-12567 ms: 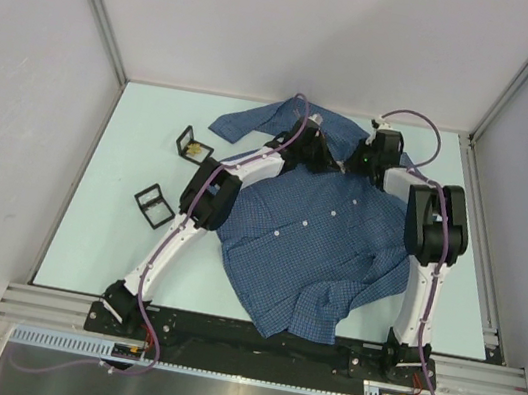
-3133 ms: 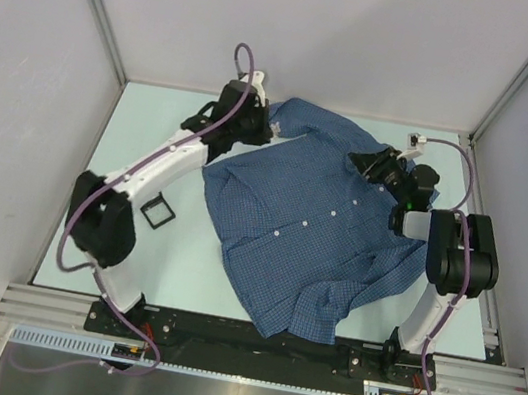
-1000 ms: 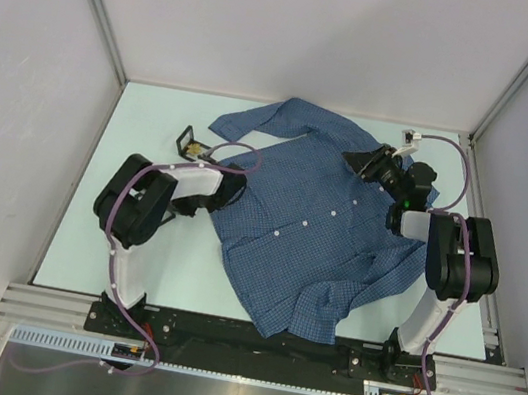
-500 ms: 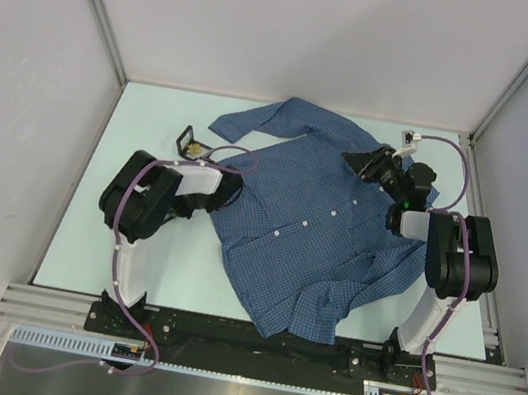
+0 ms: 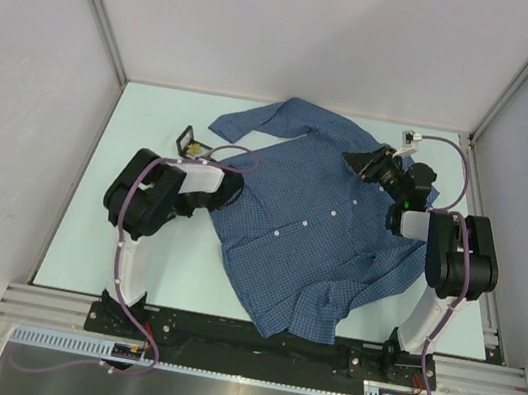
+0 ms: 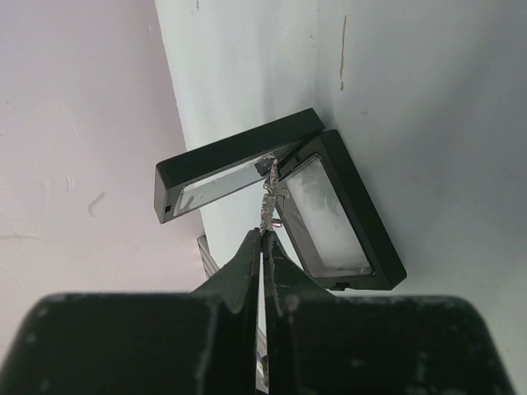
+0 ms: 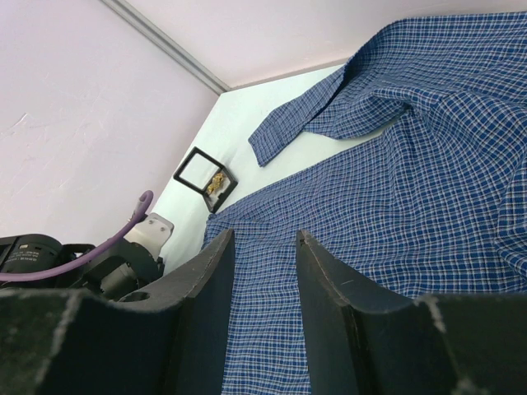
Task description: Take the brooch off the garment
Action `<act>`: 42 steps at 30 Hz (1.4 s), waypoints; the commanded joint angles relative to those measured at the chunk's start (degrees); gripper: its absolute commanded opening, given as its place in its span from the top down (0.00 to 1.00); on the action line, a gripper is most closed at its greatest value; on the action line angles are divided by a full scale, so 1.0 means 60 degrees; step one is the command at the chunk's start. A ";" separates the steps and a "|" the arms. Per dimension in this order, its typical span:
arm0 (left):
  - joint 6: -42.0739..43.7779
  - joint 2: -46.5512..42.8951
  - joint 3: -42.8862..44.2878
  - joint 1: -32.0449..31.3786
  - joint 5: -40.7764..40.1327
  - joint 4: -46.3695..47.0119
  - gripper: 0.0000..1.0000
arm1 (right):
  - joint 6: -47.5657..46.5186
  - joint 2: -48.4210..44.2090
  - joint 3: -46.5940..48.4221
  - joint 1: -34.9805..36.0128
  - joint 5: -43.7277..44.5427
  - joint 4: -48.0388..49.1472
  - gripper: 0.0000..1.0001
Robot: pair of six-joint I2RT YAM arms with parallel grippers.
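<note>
The garment, a blue checked shirt (image 5: 314,231), lies spread on the table and also shows in the right wrist view (image 7: 395,164). My left gripper (image 6: 265,234) is shut on a small silvery brooch (image 6: 268,202) and holds it over an open black display box (image 6: 346,234) with its lid (image 6: 222,169) raised. In the top view the left gripper (image 5: 184,204) is folded low beside the shirt's left edge, and the arm hides that box. My right gripper (image 5: 361,161) is open and empty well above the shirt near the collar; its fingers (image 7: 214,271) frame bare cloth.
A second black box with a gold brooch (image 5: 192,145) stands on the table left of the shirt and also shows in the right wrist view (image 7: 207,183). Grey walls close the table at the left, right and back. The shirt's sleeve (image 5: 246,122) reaches to the far left.
The left arm came back from next to the right gripper to the box beside the shirt; in the last second it shifted only slightly. The right arm has risen.
</note>
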 commanded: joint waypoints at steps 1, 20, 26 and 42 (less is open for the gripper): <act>-0.0078 0.0133 0.0296 0.0100 -0.0365 -0.0202 0.97 | -0.0027 0.0111 0.0167 -0.0049 -0.0111 0.0546 0.60; -0.0019 0.0221 0.0326 0.0144 -0.0072 -0.0188 0.82 | -0.0012 0.0110 0.0167 -0.0049 -0.0141 0.0546 0.60; 0.0039 -0.0028 0.0326 0.0013 0.0265 -0.0129 0.72 | 0.0002 0.0125 0.0167 -0.0049 -0.0141 0.0590 0.60; 0.0229 -0.3013 0.0573 -0.0954 0.2384 -0.0363 0.37 | -0.0494 -0.0400 0.0167 0.0082 0.0676 -0.0739 0.60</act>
